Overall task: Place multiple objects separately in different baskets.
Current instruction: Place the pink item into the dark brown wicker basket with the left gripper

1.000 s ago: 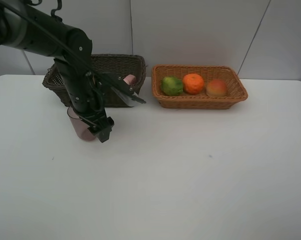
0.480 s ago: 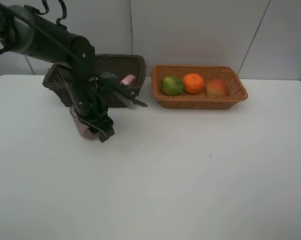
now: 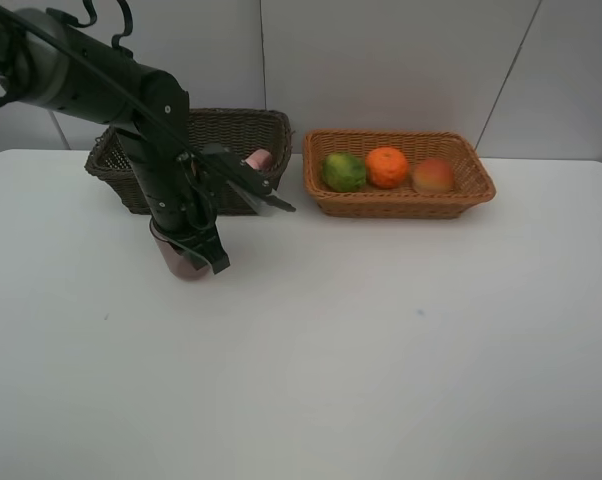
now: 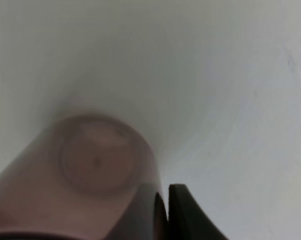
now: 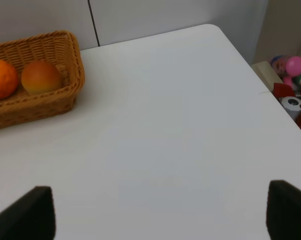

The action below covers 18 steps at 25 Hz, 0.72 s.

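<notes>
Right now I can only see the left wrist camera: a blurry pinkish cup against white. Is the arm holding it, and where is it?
Observer: Yes. The high camera shows the left end effector shut on the rim of the translucent pink-mauve cup, upright just in front of the deep dark brown wicker basket.
Operator: Is anything in a basket already?
Observer: The shallow light tan wicker basket holds a green round fruit, an orange and a red-orange fruit.
Operator: And the other arm?
Observer: The right end effector is open and empty above the white table.
</notes>
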Motion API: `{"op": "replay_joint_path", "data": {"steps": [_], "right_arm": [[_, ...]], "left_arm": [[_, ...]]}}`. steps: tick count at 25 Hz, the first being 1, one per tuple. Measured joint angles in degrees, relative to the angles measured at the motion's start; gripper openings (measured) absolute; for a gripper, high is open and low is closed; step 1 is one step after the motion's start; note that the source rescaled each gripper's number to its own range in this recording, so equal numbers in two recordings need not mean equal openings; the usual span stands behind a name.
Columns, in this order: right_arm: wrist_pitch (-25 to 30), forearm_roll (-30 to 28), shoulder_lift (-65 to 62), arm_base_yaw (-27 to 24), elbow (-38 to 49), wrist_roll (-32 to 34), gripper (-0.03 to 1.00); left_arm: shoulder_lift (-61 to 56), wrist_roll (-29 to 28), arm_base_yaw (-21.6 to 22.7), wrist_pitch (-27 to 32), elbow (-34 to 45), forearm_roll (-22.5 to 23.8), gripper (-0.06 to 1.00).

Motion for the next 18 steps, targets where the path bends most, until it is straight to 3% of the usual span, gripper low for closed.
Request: {"op": "replay_joint_path", "data": {"steps": [13,18], "right_arm": [[0.0,0.0,0.0,0.0,0.0,0.0,0.86],[0.0,0.0,0.0,0.0,0.0,0.0,0.86]], "left_arm": [[0.0,-0.31,0.0,0.0,0.0,-0.1,0.0],[-0.23,-7.1,0.0,1.77,-1.47,-0.75,0.0]]}}
